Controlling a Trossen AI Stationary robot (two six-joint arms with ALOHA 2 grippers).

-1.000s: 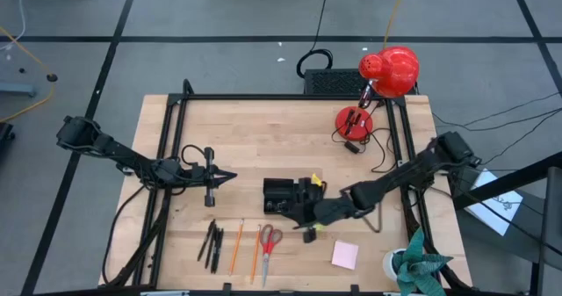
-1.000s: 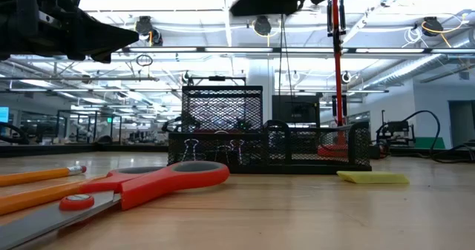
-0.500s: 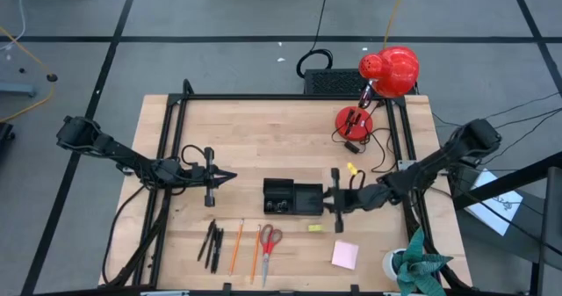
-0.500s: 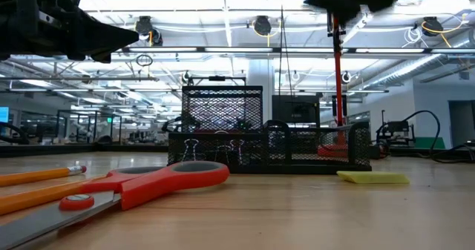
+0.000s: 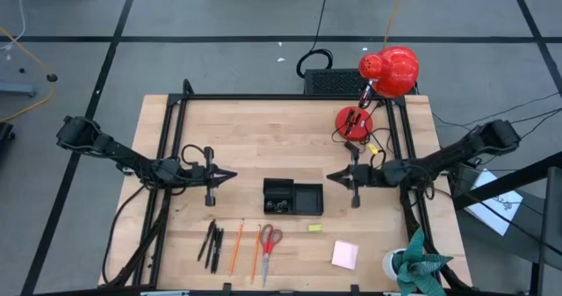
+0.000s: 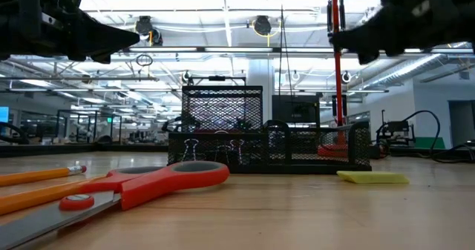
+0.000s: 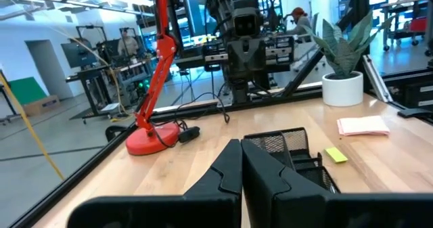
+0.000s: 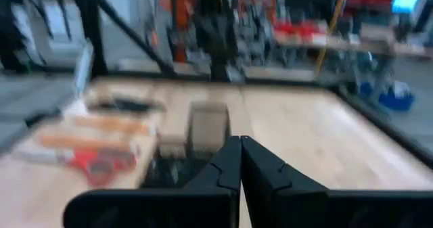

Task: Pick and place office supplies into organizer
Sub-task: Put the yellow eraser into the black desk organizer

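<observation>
The black mesh organizer [image 5: 293, 197] [image 6: 267, 135] stands mid-table, with binder clips [image 6: 191, 147] inside it. Near the table's near edge lie black pens [image 5: 212, 242], orange pencils [image 5: 237, 246], red-handled scissors [image 5: 268, 242] [image 6: 141, 185], a yellow-green bit [image 5: 314, 228] [image 6: 371, 177] and a pink sticky-note pad [image 5: 344, 255]. My left gripper [image 5: 230, 176] [image 7: 241, 147] hovers shut to the left of the organizer, pointing right. My right gripper [image 5: 330, 176] [image 8: 240, 143] hovers shut to the right of the organizer and slightly beyond it, pointing left. Both are empty.
A red desk lamp [image 5: 386, 72] stands at the far right corner, its base [image 5: 354, 120] and cable on the table. A potted plant [image 5: 413, 265] sits at the near right corner. A black frame [image 5: 167, 138] runs along the table's edges. Bare wood lies beyond the organizer.
My right gripper has drawn back from over the organizer's right end, rising and moving toward the table's right and far edges. It has swung round until it points level toward the left. The left arm and the supplies have stayed still.
</observation>
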